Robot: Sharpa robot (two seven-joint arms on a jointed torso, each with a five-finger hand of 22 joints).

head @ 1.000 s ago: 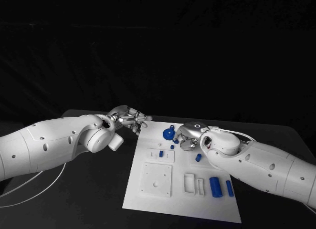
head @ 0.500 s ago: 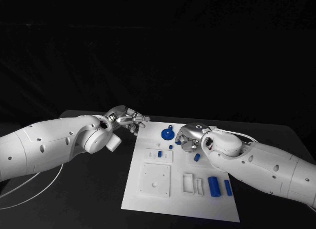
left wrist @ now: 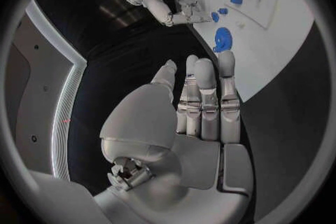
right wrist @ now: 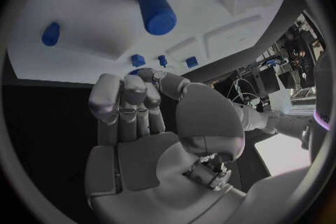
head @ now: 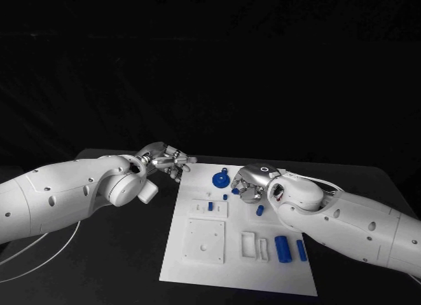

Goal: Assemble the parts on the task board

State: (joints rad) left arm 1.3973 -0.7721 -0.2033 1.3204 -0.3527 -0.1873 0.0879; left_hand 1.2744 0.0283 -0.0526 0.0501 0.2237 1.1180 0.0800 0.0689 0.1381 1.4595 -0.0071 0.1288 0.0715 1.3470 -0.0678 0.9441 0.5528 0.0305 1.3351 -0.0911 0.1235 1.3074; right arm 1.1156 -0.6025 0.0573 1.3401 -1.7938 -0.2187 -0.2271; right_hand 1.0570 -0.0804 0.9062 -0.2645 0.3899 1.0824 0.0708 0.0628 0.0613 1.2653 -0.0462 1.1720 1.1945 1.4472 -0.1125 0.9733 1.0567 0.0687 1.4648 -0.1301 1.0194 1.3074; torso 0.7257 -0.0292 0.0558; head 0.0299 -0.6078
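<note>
The white task board (head: 203,270) lies in the middle of the table. My left hand (head: 165,158) hovers off the board's far left corner, holding nothing; its fingers (left wrist: 208,102) are stretched out straight toward a blue disc (left wrist: 223,40). My right hand (head: 248,180) sits low over the far part of the board beside the blue disc (head: 220,180). Its fingers (right wrist: 129,98) are curled, with the thumb against the fingertips and nothing between them. A blue speck (head: 235,189) shows under that hand.
On the board lie two small blue pieces (head: 225,197) (head: 213,205), a blue peg (head: 261,210), a thick blue cylinder (head: 283,248) and a thinner one (head: 302,250). A square recessed plate (head: 206,240) and white slotted blocks (head: 256,244) sit near the front. A white cable (head: 46,254) trails at the left.
My left hand still hovers off the board's far left corner. My right hand has stayed over the same spot with its fingers curled.
</note>
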